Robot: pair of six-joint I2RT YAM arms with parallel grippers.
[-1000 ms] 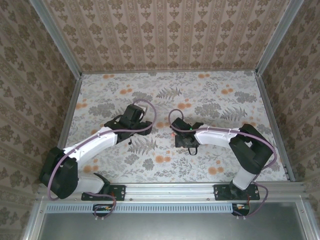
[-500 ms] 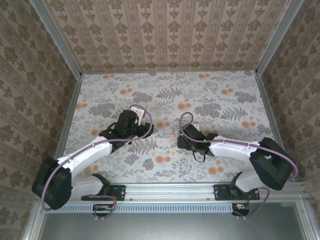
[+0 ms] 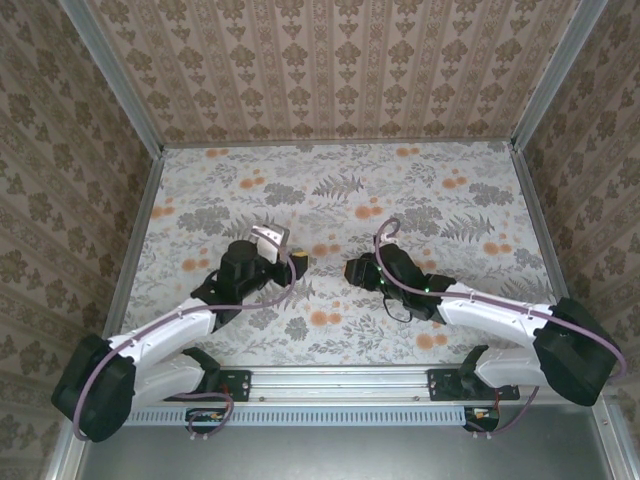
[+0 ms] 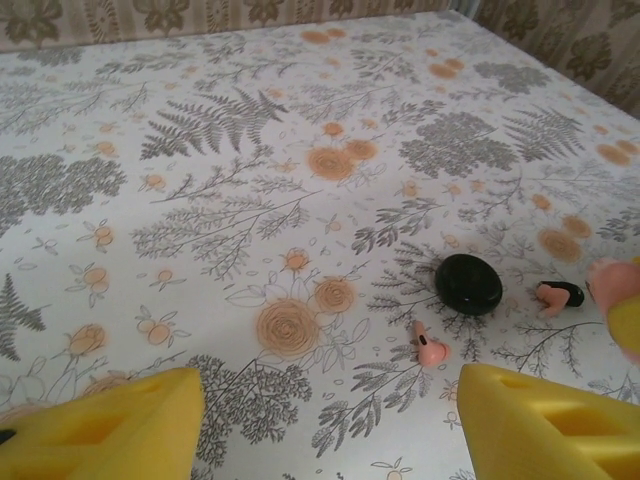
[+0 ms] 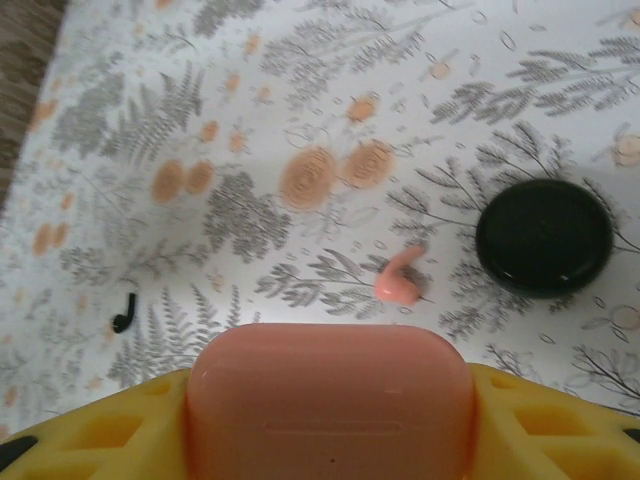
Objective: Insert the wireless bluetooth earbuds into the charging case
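The right gripper (image 5: 325, 440) is clamped on the charging case (image 5: 330, 385), with its yellow pads (image 5: 90, 425) pressed to both sides. Just ahead of it lies a pink stemmed bud (image 5: 400, 280). Ahead and to its right sits a black round disc (image 5: 544, 237). Well off to its left lies 1 black earbud (image 5: 123, 315).

The left gripper (image 4: 330, 430) hangs over the flowered table (image 4: 200, 200), fingers wide apart and holding nothing. Ahead and to its right the disc stands just beside the other earbud (image 4: 558, 295), black with a pink end, which lies near the held case.
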